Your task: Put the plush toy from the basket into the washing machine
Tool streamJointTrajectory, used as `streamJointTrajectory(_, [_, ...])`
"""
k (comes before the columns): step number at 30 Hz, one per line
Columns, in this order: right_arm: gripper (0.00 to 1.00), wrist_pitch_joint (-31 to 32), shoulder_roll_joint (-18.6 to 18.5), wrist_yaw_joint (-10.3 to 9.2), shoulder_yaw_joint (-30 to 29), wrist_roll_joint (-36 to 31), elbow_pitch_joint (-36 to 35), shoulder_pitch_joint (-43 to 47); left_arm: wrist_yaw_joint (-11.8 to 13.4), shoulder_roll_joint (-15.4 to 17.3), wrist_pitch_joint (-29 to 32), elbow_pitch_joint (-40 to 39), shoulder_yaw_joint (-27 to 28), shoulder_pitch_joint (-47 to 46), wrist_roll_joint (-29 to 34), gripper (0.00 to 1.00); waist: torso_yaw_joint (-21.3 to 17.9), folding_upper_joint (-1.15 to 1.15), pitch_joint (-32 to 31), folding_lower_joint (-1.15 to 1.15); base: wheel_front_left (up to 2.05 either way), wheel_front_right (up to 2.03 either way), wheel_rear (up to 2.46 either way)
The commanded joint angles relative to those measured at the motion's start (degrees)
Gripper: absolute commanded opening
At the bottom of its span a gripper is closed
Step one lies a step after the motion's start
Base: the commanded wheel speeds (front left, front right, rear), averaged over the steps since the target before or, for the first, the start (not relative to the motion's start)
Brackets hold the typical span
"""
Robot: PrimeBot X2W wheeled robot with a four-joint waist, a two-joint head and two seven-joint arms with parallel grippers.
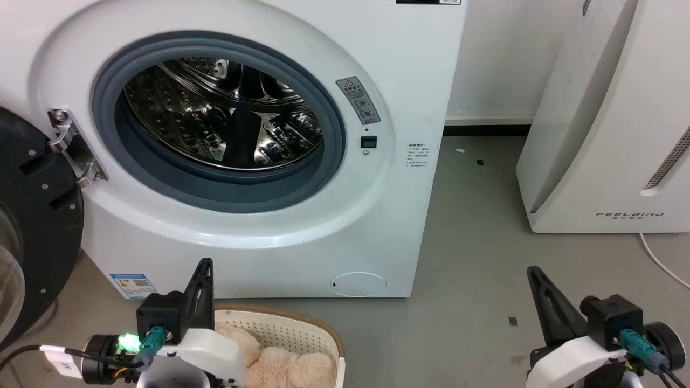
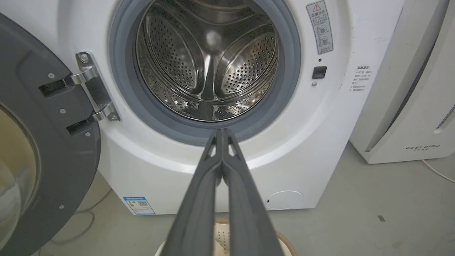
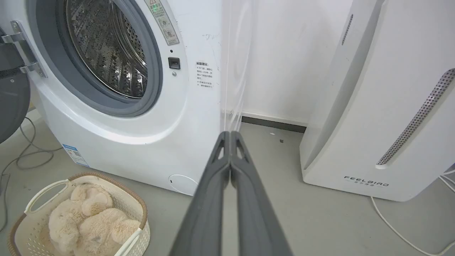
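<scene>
The fluffy cream plush toy (image 3: 90, 222) lies curled inside the cream basket (image 3: 137, 208) on the floor before the washing machine (image 1: 388, 226); in the head view the plush toy (image 1: 280, 366) and the basket (image 1: 318, 328) show at the bottom edge. The washer's door (image 2: 53, 149) hangs open to the left, baring the steel drum (image 2: 209, 67). My left gripper (image 2: 222, 131) is shut and empty, raised above the basket and pointing at the porthole; in the head view this left gripper (image 1: 205, 265) stands at the basket's left. My right gripper (image 3: 230, 134) is shut and empty, over bare floor to the right.
A white FEELBIRD appliance (image 1: 604, 134) stands right of the washer, with a white cable (image 1: 660, 261) trailing on the floor. Grey cords (image 3: 25, 156) lie on the floor under the open door. Grey floor (image 1: 474, 258) runs between the two appliances.
</scene>
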Motion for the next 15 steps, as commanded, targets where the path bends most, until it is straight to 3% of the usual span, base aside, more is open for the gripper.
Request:
streamJointTrajectory(1, [0.0,0.08,-0.06,0.03,-0.03,-0.44,0.1,-0.8,-0.25,0.0,0.02,-0.26,0.04,0.79,0.1,0.0,0.0,0.0,0.0,0.0,0.0,0.0,0.0])
streamJointTrajectory(15, [0.0,0.08,-0.06,0.03,-0.03,-0.44,0.1,-0.8,-0.25,0.0,0.02,-0.26,0.04,0.79,0.1,0.0,0.0,0.0,0.0,0.0,0.0,0.0,0.0])
